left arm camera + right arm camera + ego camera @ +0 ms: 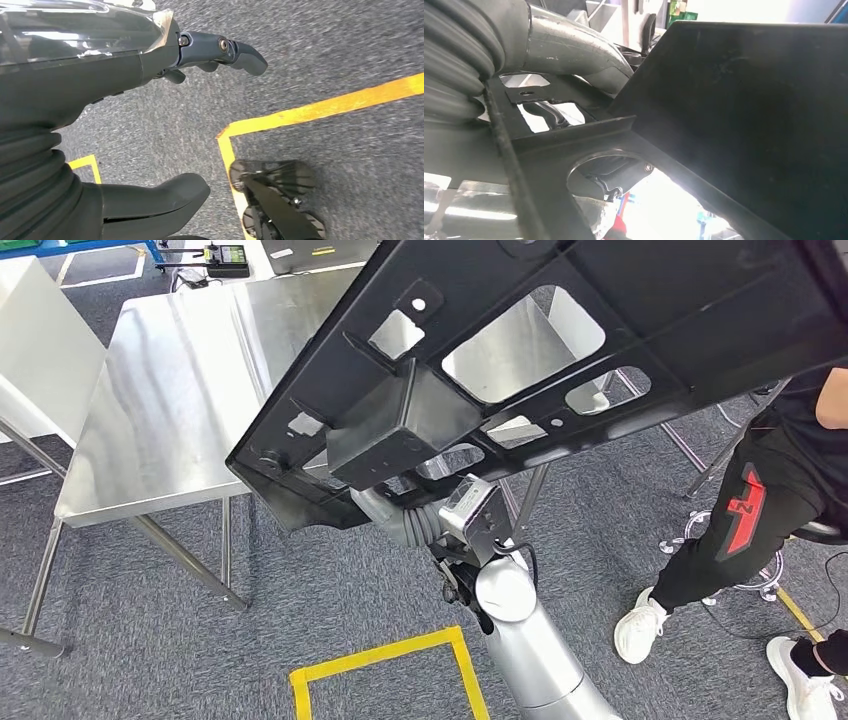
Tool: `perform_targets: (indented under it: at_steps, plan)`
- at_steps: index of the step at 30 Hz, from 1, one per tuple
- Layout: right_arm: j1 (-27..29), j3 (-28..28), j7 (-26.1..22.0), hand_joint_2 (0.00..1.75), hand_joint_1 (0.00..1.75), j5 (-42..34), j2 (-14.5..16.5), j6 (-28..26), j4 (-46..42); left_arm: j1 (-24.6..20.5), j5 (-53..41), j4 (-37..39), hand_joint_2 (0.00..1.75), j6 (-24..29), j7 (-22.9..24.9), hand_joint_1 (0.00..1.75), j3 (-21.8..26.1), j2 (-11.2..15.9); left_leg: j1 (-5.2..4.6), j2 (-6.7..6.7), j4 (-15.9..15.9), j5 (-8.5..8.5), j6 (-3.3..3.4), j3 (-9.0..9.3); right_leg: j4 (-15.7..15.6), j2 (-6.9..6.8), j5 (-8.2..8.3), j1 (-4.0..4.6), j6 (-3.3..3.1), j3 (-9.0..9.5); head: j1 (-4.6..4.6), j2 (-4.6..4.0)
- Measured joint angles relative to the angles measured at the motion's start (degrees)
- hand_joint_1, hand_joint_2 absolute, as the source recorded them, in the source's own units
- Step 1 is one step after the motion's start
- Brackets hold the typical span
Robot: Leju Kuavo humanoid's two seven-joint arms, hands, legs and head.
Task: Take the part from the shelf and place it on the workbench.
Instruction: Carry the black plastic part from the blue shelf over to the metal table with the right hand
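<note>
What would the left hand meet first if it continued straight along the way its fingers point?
Probably just the grey carpet floor: the left hand hangs with nothing in it, fingers pointing over bare floor; depth is unclear.

We counted one black part across the upper right of the head view, one steel workbench at the left, one person at the right edge, two white shoes, and two robot hands in the wrist views.
</note>
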Motion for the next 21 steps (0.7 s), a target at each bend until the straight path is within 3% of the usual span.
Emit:
perform_targets:
  at_steps: [1,2,3,5,8,10,12,13,14,15,17,18,19,21]
  plan:
    - [0.0,-0.1,0.0,1.75,1.75,0.0,0.0,0.0,-0.1,0.0,0.0,0.0,1.75,0.0,0.0,0.00,0.0,0.0,-0.18,0.03,-4.1,3.04,0.58,1.20,0.0,0.06,-0.47,0.05,0.07,0.48,0.01,0.00]
    - [0.0,-0.1,0.0,1.75,1.75,0.0,0.1,0.0,-0.1,0.0,0.0,0.0,1.75,0.0,0.0,0.00,0.0,0.1,-0.48,0.09,-7.5,4.78,1.17,2.34,-0.1,0.07,-0.91,0.24,0.23,1.00,0.05,-0.01]
    - [0.0,-0.2,0.0,1.75,1.75,0.0,0.1,0.0,-0.2,0.0,0.0,0.0,1.75,-0.1,0.0,0.00,0.0,0.2,-0.82,0.07,-9.9,5.46,1.69,3.22,-0.1,0.09,-1.30,0.25,0.46,1.29,0.03,-0.01]
    - [0.1,-0.3,0.1,1.75,1.75,0.0,0.1,0.0,-0.2,0.0,-0.1,0.0,1.75,-0.1,0.0,0.00,0.0,0.3,-1.41,-0.03,-11.6,4.83,2.51,3.90,0.0,0.12,-1.46,0.39,1.32,1.85,-0.01,0.01]
    - [0.3,-0.5,0.1,1.75,1.75,0.0,0.1,0.0,-0.5,0.1,-0.2,0.0,1.75,-0.1,0.0,0.00,0.0,0.3,-1.03,-0.11,-13.0,5.55,3.28,6.44,2.1,0.04,-1.68,0.58,2.57,1.81,0.00,0.00]
    - [0.1,-0.5,0.1,1.75,1.75,0.0,-0.1,-0.1,-0.8,-0.1,-0.2,0.0,1.75,-0.1,0.0,0.00,0.0,0.2,-0.64,-0.06,-13.4,5.22,3.41,7.71,7.5,-0.05,-3.05,0.33,2.88,-1.42,0.17,-0.02]
    - [0.4,-0.5,0.1,1.75,1.75,0.1,-0.3,-0.1,-0.8,-0.1,-0.4,0.0,1.75,-0.1,0.1,0.00,0.0,0.1,-0.49,-0.14,-13.4,4.47,3.41,8.33,14.0,-0.08,-5.24,-0.10,3.03,-6.52,0.24,-0.03]
    - [0.6,-0.5,0.1,1.75,1.75,0.1,-0.5,-0.1,-0.8,-0.1,-0.5,0.0,1.75,-0.1,0.1,0.00,0.0,0.1,-0.42,-0.21,-13.4,3.98,3.31,8.77,15.5,-0.10,-5.99,-0.33,3.23,-8.34,0.22,-0.02]
    - [0.8,-0.5,0.1,1.75,1.75,0.1,-0.6,-0.1,-0.8,0.0,-0.6,0.0,1.75,-0.1,0.2,0.00,0.0,0.0,-0.33,-0.31,-13.4,3.43,3.14,9.37,15.0,-0.14,-5.90,-0.55,3.69,-9.25,0.24,-0.02]
    - [0.8,-0.5,0.1,1.75,1.75,0.1,-0.7,-0.1,-0.8,0.0,-0.6,0.0,1.75,0.0,0.2,0.00,0.0,0.0,-0.22,-0.41,-13.4,2.81,2.91,10.11,12.7,-0.21,-4.69,-0.79,4.42,-9.20,0.24,-0.02]
    - [0.8,-0.5,0.1,1.75,1.75,0.1,-0.9,-0.1,-0.8,0.0,-0.6,0.0,1.75,0.1,0.3,0.00,0.0,-0.1,-0.11,-0.52,-13.3,1.37,2.28,11.59,5.2,-0.62,0.47,-1.23,6.14,-7.72,0.25,-0.02]
    - [0.8,-0.4,0.2,1.75,1.75,0.2,-0.9,-0.1,-0.7,0.1,-0.6,0.0,1.75,0.1,0.3,0.00,0.0,-0.1,-0.17,-0.56,-13.3,0.67,1.90,12.00,2.5,-0.91,2.56,-1.27,6.08,-6.86,0.28,-0.02]
    - [0.8,-0.4,0.2,1.75,1.75,0.2,-1.0,-0.1,-0.7,0.1,-0.6,0.0,1.75,0.2,0.4,0.00,0.0,-0.1,-0.25,-0.53,-13.3,0.05,1.47,12.40,0.9,-1.09,4.03,-1.19,5.53,-6.30,0.22,-0.02]
    - [0.6,-0.4,0.3,1.75,1.75,0.2,-0.8,0.0,-0.6,0.0,-0.6,0.0,1.75,0.4,0.5,0.00,0.1,-0.1,-0.25,-0.42,-12.9,-0.29,0.71,12.89,0.5,-1.02,4.08,-0.95,3.33,-5.50,0.13,-0.02]
